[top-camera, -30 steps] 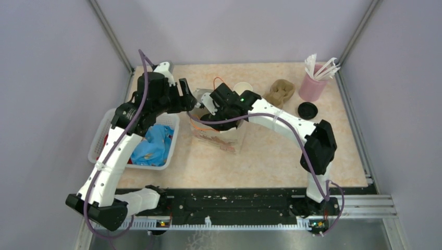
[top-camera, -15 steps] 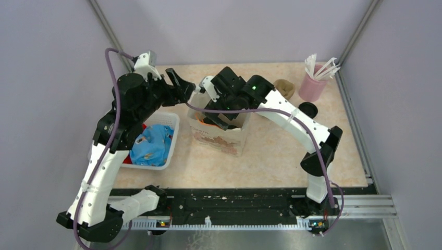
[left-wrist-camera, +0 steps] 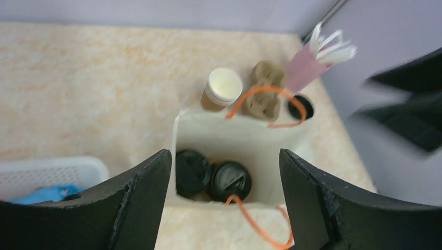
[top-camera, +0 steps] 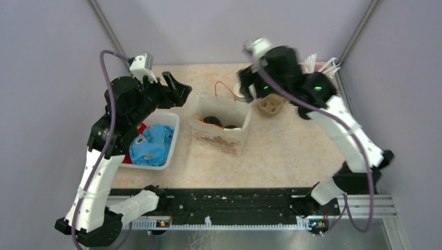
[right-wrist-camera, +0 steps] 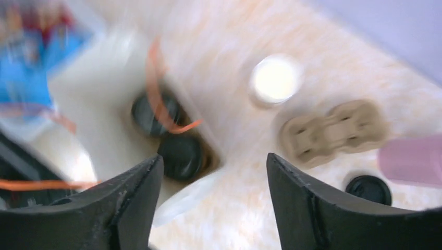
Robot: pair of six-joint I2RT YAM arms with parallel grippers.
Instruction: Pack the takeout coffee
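Observation:
A white paper bag [top-camera: 221, 136] with orange handles stands mid-table. Two brown cups with black lids [top-camera: 211, 121] [top-camera: 229, 126] stand side by side inside it. They also show in the left wrist view [left-wrist-camera: 192, 172] [left-wrist-camera: 231, 180] and in the blurred right wrist view [right-wrist-camera: 154, 112] [right-wrist-camera: 181, 156]. My left gripper [top-camera: 180, 87] is open and empty, raised just left of the bag's rim [left-wrist-camera: 224, 169]. My right gripper [top-camera: 245, 86] is open and empty, raised behind the bag's right end [right-wrist-camera: 213, 159].
A stack of brown cups without lids stands behind the bag. Beside it are the pulp carrier [top-camera: 271, 105], a loose black lid [left-wrist-camera: 299, 107] and the pink cup of white sticks [left-wrist-camera: 307, 65]. A white basket [top-camera: 161, 162] with blue packets is at the left.
My right gripper has come up out of the bag, empty, and swung back and to the right. The two lidded cups now show in the bag. My left gripper rose slightly.

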